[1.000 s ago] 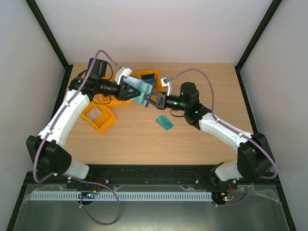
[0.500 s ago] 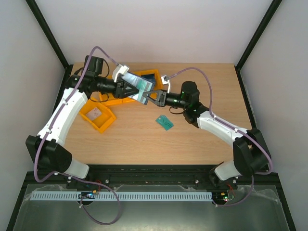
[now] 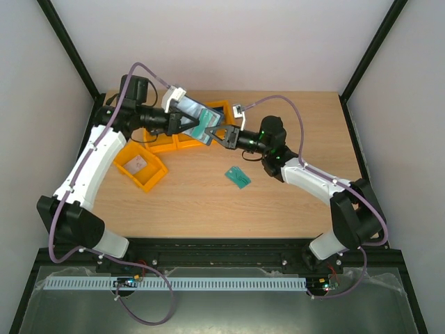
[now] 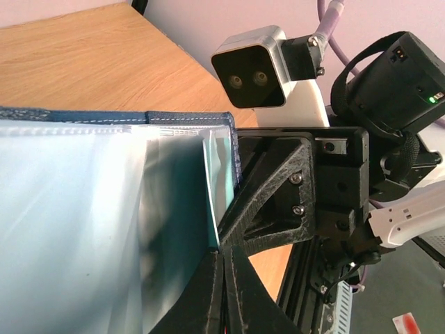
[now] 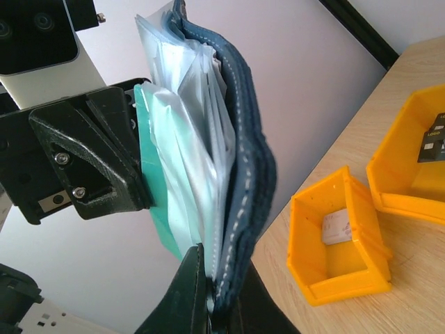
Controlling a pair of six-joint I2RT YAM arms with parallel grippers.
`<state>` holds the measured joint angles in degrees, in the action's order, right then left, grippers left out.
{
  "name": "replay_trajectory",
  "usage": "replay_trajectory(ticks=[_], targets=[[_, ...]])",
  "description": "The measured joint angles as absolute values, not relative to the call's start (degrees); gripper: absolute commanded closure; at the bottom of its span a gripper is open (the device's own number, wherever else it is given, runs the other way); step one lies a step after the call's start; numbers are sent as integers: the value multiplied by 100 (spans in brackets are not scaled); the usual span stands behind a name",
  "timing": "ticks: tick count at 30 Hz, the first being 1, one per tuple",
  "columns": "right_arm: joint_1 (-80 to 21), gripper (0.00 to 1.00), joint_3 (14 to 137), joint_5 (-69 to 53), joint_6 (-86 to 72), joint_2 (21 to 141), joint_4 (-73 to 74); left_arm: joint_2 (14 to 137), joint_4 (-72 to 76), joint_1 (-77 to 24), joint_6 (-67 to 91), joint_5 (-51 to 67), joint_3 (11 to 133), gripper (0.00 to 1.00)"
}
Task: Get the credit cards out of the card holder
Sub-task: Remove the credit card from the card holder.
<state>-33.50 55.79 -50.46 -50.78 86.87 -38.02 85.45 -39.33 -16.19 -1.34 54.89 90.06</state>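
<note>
The left gripper [image 4: 224, 256] has just snapped shut on what looks like a teal card [image 5: 158, 209] poking from the card holder [image 5: 236, 160]. The right gripper [image 5: 208, 278] pinches the holder's navy cover, aloft over the orange bins [image 3: 158, 176] near the far-left corner of the bench [image 3: 292, 202]; a pull should come next, I'd say

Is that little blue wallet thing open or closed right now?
Open. The card holder shows its pale inside facing up, and its clear sleeves fan away from the navy cover.
</note>
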Motion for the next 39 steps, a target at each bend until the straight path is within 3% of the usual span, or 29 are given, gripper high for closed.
replay_trajectory(ticks=[11,18,21,25,26,39], targets=[[-3343,98,5553,-5229,-5127,8652,-3732,8473,-3977,-1638,-670,4969,8799,81],[-3343,98,5553,-5262,-5122,8650,-3597,8473,-3953,-1710,-742,4971,8713,65],[-3336,98,5553,-5306,-5124,8650,-3592,8473,-3957,-1721,-740,5030,8709,74],[-3286,98,5553,-5439,-5122,8641,-3618,8473,-3920,-1719,-661,5052,8711,96],[-3267,98,5553,-5468,-5120,8626,-3623,8473,-3896,-1717,-617,5052,8711,98],[-3245,98,5544,-5575,-5083,8593,-3789,8414,-3935,-1533,-543,5428,8764,98]])
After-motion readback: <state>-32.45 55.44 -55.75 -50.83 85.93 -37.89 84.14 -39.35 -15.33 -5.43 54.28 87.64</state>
